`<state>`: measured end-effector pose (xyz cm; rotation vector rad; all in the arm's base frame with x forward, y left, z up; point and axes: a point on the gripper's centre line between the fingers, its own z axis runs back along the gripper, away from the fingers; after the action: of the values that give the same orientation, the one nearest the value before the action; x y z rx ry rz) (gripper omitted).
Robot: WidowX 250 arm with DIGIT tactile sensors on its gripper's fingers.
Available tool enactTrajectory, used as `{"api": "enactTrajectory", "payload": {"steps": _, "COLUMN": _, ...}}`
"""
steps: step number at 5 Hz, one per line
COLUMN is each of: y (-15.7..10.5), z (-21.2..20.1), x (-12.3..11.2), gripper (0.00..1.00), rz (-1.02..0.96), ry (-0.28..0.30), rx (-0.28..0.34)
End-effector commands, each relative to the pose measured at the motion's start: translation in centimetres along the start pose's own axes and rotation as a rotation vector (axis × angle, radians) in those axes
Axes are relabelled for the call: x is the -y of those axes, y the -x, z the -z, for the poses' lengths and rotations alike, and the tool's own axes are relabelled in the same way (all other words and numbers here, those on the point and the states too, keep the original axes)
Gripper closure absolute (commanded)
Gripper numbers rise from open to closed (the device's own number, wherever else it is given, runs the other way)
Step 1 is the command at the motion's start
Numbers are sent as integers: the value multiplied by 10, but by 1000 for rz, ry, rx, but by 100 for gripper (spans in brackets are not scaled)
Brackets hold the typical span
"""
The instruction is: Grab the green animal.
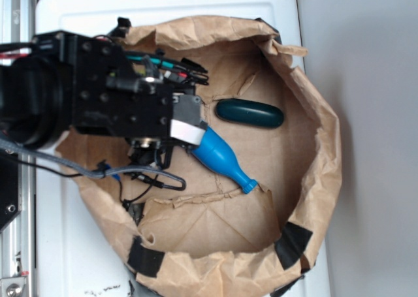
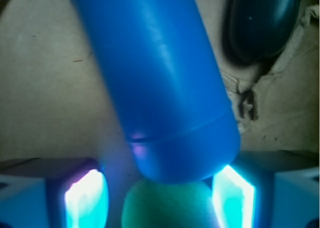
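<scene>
From outside, the arm hides the gripper (image 1: 186, 140); the bottle (image 1: 222, 158) pokes out beside it. At the wrist, the animal (image 2: 167, 205) sits between the spread fingers (image 2: 86, 198), nothing held, the bottle's base just above it

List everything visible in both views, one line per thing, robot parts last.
blue plastic bottle: one, blue, lying on its side inside the bag, base under the gripper
smooth dark green oval object: one, dark green, on the bag floor beyond the bottle
green rounded thing: one, pale green, between the fingers at the wrist view's bottom edge; texture unclear
brown paper bag: one, brown, rolled open, black tape patches
white surface: one, under the bag
gripper: one, black arm, fingers apart
</scene>
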<state>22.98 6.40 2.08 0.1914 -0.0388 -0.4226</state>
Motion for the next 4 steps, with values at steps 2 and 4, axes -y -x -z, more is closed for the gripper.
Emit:
{"api": "enactTrajectory", "payload": {"steps": 2, "y": -7, "z": -9, "x": 2, "gripper": 100, "rz": -4, "ry": 4, "rx": 44}}
{"api": "enactTrajectory", "payload": {"steps": 4, "y": -5, "z": -66, "x": -13, "gripper": 100, "rz": -47, "ry": 144, "rx": 82}}
